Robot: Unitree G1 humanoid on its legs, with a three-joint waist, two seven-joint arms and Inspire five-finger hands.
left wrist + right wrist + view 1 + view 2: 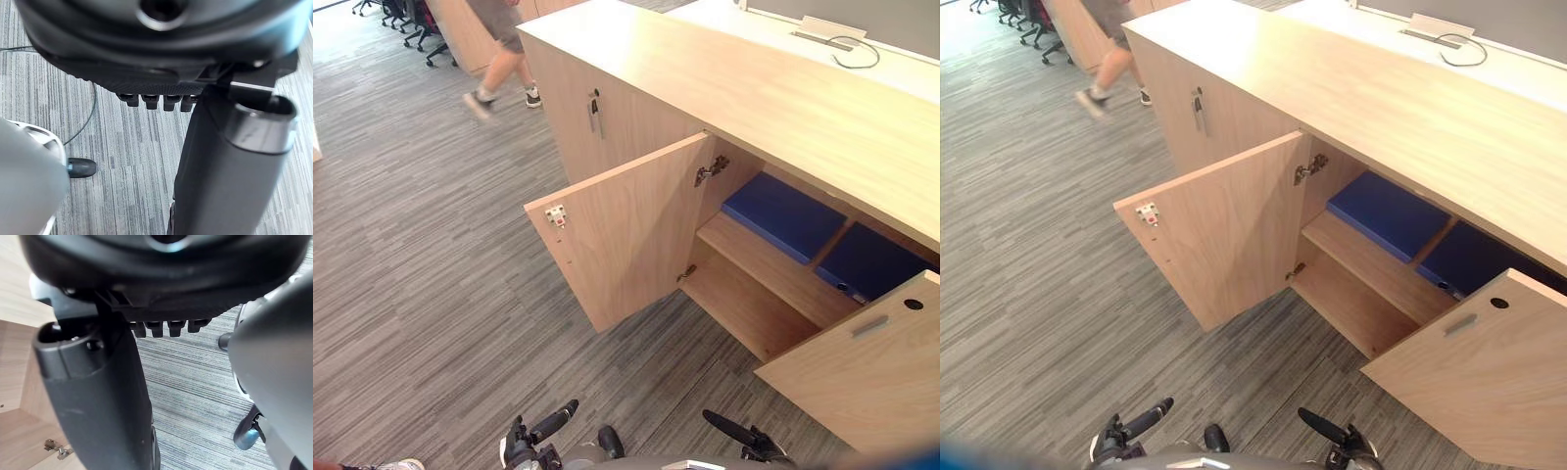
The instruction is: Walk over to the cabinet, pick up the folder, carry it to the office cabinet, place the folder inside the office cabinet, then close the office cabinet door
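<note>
Blue and flat, the folder (783, 215) lay on the upper shelf (773, 279) of the open cabinet (754, 88). A second blue folder (867, 262) lay beside it, past a thin wooden upright. The first folder sat ahead of the hands and off to the robot's right, higher than both, with its long side running along the shelf's front edge. The right hand (746, 438) was the nearer, and the left hand (548, 426) hung low on the other side. Both hands were empty, with fingers loose, well apart from the cabinet. The left door (617, 235) stood wide open between the left hand and the shelf. The right door (862, 362) swung out across the right hand's line, so by my judgement any reach would have to pass through the gap between the doors. Pale wood ran everywhere, with grey striped carpet (431, 294) underfoot. A person (499, 49) walked near office chairs (411, 24) beyond.
</note>
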